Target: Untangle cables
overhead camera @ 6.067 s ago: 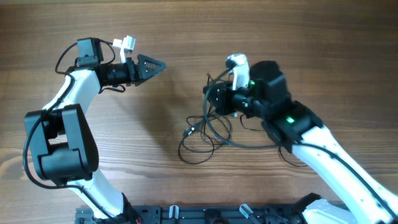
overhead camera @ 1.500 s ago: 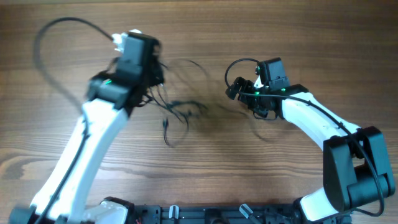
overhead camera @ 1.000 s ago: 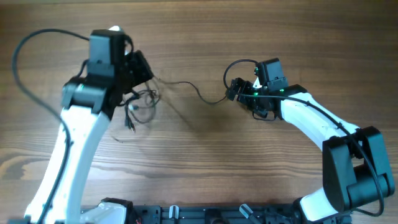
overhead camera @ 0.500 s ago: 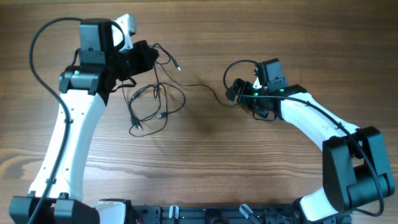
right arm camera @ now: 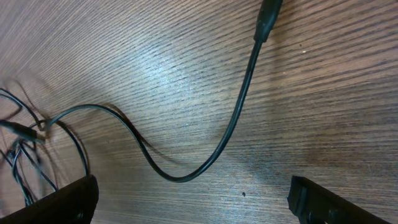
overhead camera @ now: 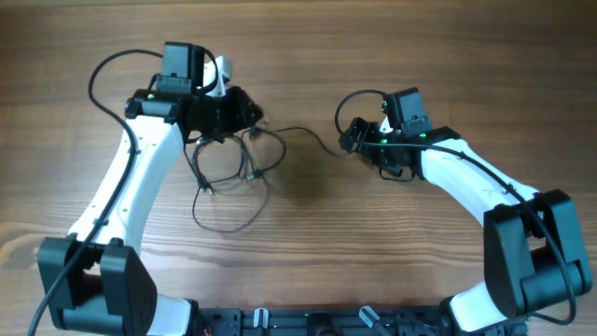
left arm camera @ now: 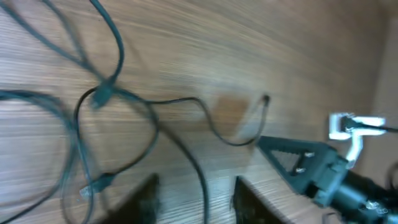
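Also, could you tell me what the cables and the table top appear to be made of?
Cables: probably rubber or soft plastic sheathing, matte black with a faint sheen; they bend in loose, easy curves.
Table top: wood or a wood-look laminate, smooth with a slight gloss; brown grain lines run across it and a soft patch of glare shows.

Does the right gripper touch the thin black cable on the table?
Apart. In the right wrist view the thin black cable lies within the open right gripper, clear of both fingers.
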